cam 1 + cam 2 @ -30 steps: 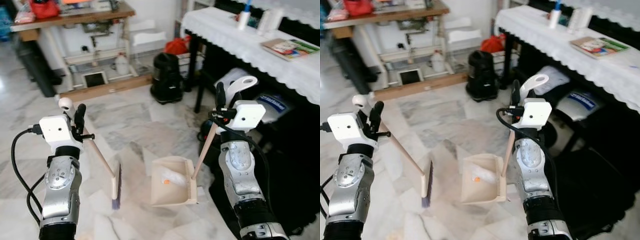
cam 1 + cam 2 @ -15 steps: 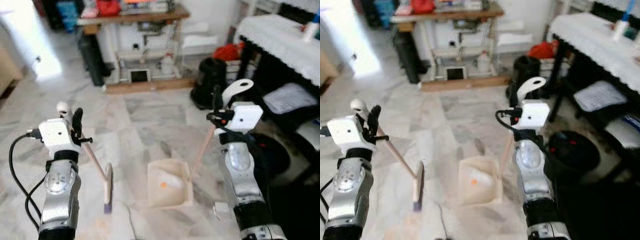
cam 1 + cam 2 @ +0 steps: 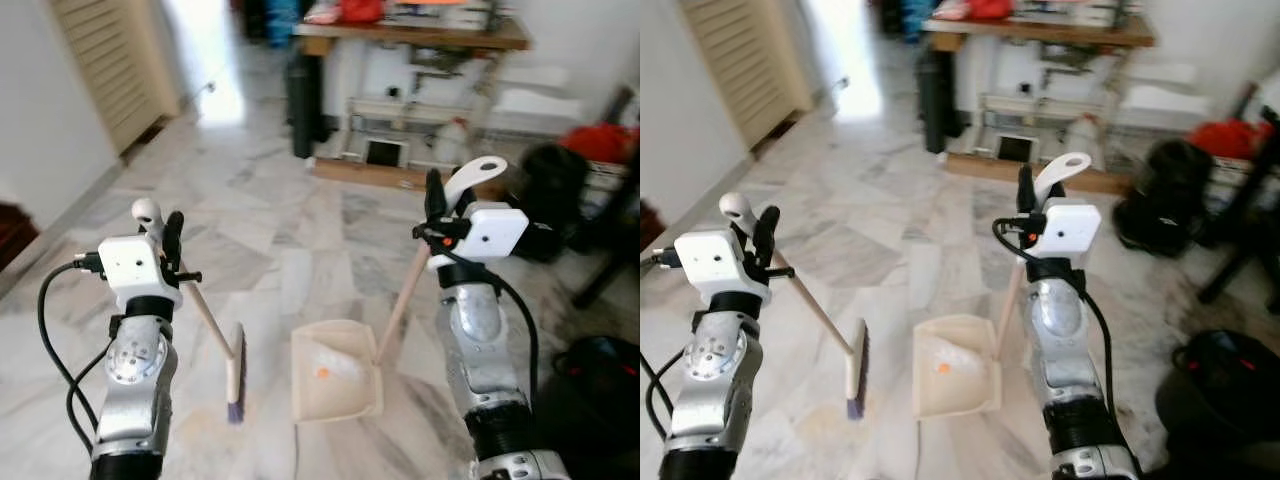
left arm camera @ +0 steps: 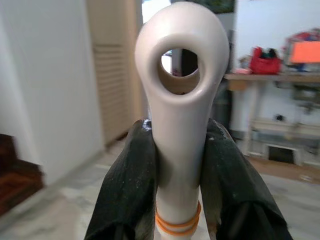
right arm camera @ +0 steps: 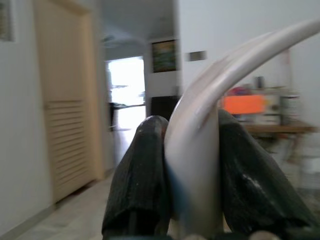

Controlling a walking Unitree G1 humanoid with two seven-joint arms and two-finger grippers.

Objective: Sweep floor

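Observation:
My left gripper [image 3: 160, 222] is shut on the cream handle of a small broom [image 3: 212, 325]; its bristle head [image 3: 234, 378] hangs just above the marble floor. In the left wrist view the black fingers [image 4: 131, 185] clamp the looped handle end [image 4: 179, 95]. My right gripper [image 3: 442, 200] is shut on the long handle of a cream dustpan [image 3: 333, 372], which tilts down to my right of the broom head. White debris and a small orange bit [image 3: 322, 373] lie inside the pan. The right wrist view has the curved handle [image 5: 200, 150] pinched between both fingers.
A wooden workbench [image 3: 410, 35] with a shelf unit and a white jug stands at the far wall. A black vacuum [image 3: 545, 200] and red bag sit at the right. A slatted door [image 3: 110, 60] and bright doorway lie to the left. A black round object [image 3: 600, 365] is near my right side.
The camera has swung left: the white-clothed table has left the picture and the slatted door and hallway have come in. Both grippers keep the same hold on broom and dustpan.

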